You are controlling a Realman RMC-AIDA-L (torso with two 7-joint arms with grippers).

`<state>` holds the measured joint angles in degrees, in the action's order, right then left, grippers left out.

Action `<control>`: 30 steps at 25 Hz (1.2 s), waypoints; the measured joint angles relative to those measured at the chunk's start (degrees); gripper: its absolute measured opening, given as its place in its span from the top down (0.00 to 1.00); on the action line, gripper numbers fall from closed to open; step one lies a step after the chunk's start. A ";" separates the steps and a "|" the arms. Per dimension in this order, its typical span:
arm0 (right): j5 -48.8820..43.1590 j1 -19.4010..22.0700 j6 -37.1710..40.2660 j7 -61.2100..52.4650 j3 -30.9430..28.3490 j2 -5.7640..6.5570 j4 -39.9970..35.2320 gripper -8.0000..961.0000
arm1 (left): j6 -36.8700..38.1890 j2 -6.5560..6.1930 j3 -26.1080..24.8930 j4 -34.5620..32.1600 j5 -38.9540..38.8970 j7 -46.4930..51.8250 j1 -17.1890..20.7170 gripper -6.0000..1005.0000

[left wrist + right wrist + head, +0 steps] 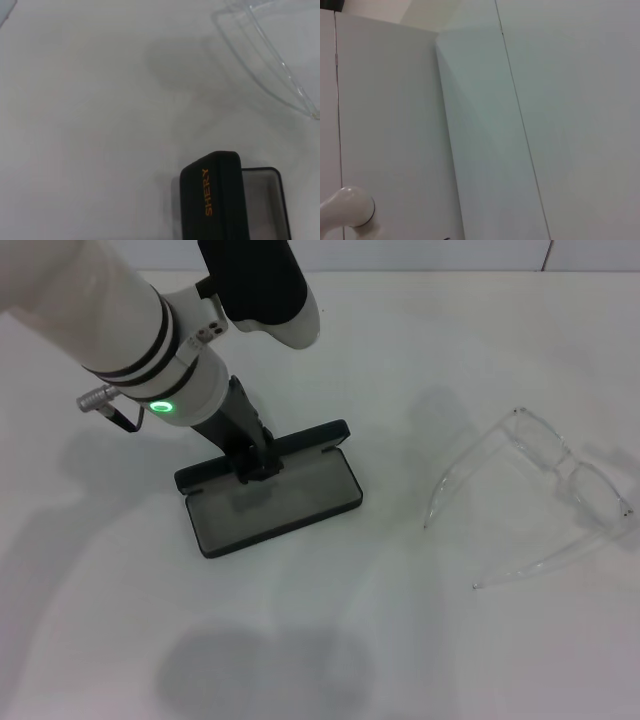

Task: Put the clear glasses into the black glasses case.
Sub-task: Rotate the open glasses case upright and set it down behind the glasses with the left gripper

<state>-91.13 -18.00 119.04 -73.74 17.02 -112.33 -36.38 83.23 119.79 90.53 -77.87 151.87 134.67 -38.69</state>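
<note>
The black glasses case [285, 527] lies open left of the table's middle, grey lining up, its lid [310, 436] raised along the far edge. My left gripper [255, 462] reaches down from the upper left and is closing on that lid near its middle. In the left wrist view the lid [212, 195] shows orange "SHERY" lettering, with the tray beside it. The clear glasses [545, 490] rest on the table well to the right of the case, arms unfolded and pointing toward the near side; their thin clear arms [272, 65] also show in the left wrist view. My right gripper is out of view.
The white table [330, 640] carries soft shadows near the front. The right wrist view holds only pale wall panels [545, 125] and a white rounded part [347, 207].
</note>
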 joint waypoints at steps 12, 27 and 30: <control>0.14 1.23 0.88 0.01 -0.06 -0.15 0.08 0.21 | -0.24 0.07 3.53 -8.73 0.01 0.84 3.62 0.80; 4.16 3.66 2.80 0.99 -0.85 -0.44 1.16 0.21 | -10.30 0.27 25.47 -19.77 6.15 3.29 10.03 0.77; 4.12 3.83 3.22 1.88 -0.85 -0.44 2.13 0.22 | -12.62 0.39 28.90 -18.86 8.80 3.20 9.41 0.77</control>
<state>-87.01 -14.17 122.26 -71.86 16.17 -112.77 -34.24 70.60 120.18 119.43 -96.72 160.67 137.87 -29.27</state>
